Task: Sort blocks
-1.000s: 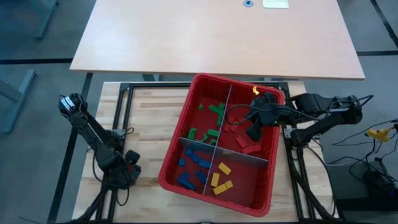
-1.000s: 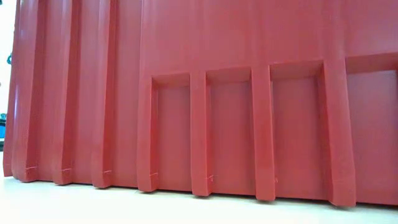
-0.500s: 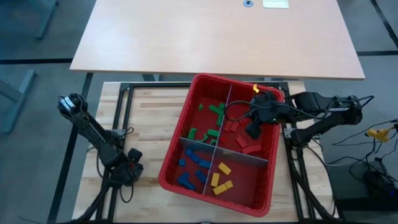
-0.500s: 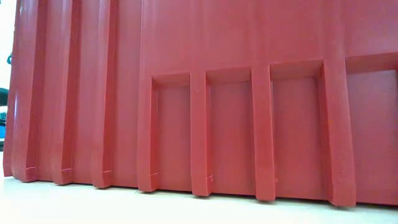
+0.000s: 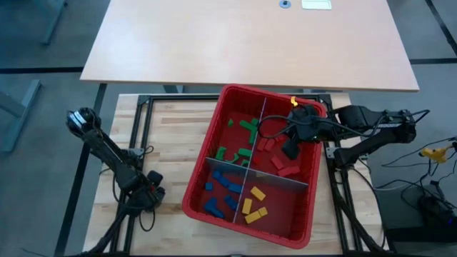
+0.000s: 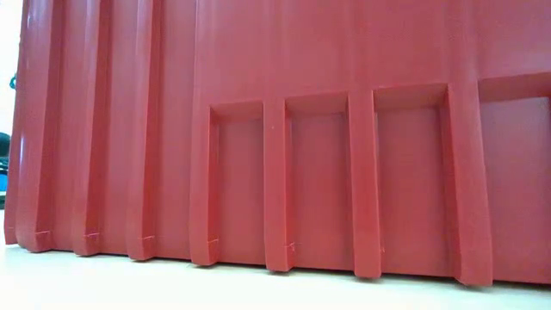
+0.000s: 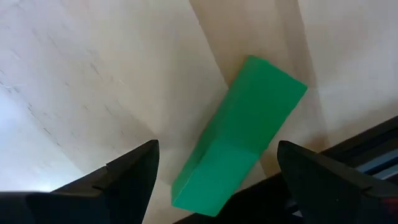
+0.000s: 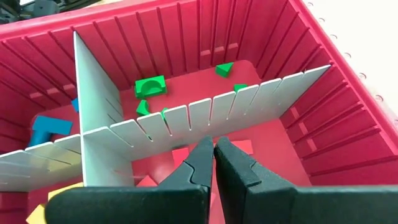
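A green block (image 7: pixel 242 134) lies flat on the wooden table, left of the red bin (image 5: pixel 202 171). My left gripper (image 7: pixel 217 180) is open low over it, one finger on each side of its near end and apart from it; from above, the gripper (image 5: pixel 150 196) hides the block. The bin's grey dividers (image 8: pixel 186 118) make four compartments of green blocks (image 5: pixel 246 128), red blocks (image 5: pixel 282 165), blue blocks (image 5: pixel 225 185) and yellow blocks (image 5: pixel 251 203). My right gripper (image 5: pixel 289 151) hangs shut above the red compartment, nothing between its fingers (image 8: pixel 213 146).
The low view shows only the bin's ribbed outer wall (image 6: pixel 310 129). Black frame rails (image 5: pixel 143 107) run along the table's left and far sides. A larger tan table (image 5: pixel 250 43) stands beyond the far edge. Cables (image 5: pixel 435 153) lie off the right edge.
My left gripper has shifted a little toward the table's right, toward the bin, staying low over the table.
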Robot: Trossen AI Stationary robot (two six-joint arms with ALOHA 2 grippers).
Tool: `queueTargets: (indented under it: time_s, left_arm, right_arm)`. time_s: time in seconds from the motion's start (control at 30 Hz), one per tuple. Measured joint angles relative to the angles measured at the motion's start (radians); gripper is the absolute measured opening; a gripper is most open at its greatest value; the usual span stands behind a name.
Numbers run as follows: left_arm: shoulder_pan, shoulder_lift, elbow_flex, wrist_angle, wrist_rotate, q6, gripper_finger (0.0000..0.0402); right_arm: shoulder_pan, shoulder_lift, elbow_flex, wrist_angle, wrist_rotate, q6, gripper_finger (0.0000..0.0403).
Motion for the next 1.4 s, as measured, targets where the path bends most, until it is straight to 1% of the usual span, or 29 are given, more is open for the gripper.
queueTargets:
  time_s: [0.27,0.4,0.5,0.6,0.83,0.87,0.97,1.07,1.13,1.17,1.33,1.37,1.4]
  left_arm:
    - [0.004,0.001,-0.014,0.022,0.081,-0.021,0.0313]
    - [0.027,0.013,-0.017,0.03,0.138,-0.021,0.0311]
    - [0.046,0.037,-0.014,0.03,0.15,-0.001,0.0301]
    - [0.063,0.068,-0.01,0.03,0.154,0.02,0.0258]
    - [0.132,0.092,0.004,0.024,0.12,0.009,0.0113]
    - [0.142,0.092,0.006,0.025,0.121,0.007,0.0102]
    - [0.161,0.094,0.02,0.026,0.114,0.003,0.0101]
    - [0.166,0.095,0.05,0.022,0.067,0.006,0.0101]
    - [0.168,0.098,0.085,0.002,0.0,0.008,0.0101]
    - [0.17,0.098,0.111,-0.023,-0.041,0.005,0.0101]
    - [0.214,0.096,0.281,-0.208,-0.18,-0.021,0.0097]
    - [0.226,0.094,0.313,-0.247,-0.208,-0.039,0.0069]
    - [0.237,0.093,0.344,-0.283,-0.236,-0.053,0.0052]
  right_arm:
    - [0.0,0.0,0.0,0.0,0.0,0.018,0.0]
    - [0.0,0.0,0.0,0.0,0.0,0.026,0.0]
    - [0.0,0.0,0.0,0.0,0.0,0.026,0.0]
    - [0.0,0.0,0.0,0.0,0.0,0.026,0.0]
    - [0.0,0.0,0.0,0.0,0.0,0.026,0.0]
    - [0.0,0.0,0.0,0.0,0.0,0.026,0.0]
    - [0.0,0.0,0.0,0.001,0.0,0.026,0.0]
    - [0.0,0.0,0.0,0.001,0.0,0.025,0.0]
    - [0.0,0.0,0.0,0.001,0.0,0.025,0.0]
    - [0.0,0.0,0.0,0.001,0.0,0.025,0.0]
    - [0.0,0.0,0.0,0.001,0.0,0.023,0.0]
    - [0.0,0.0,0.0,0.001,0.0,0.021,0.0]
    - [0.0,0.0,0.0,0.001,0.0,0.02,0.0]
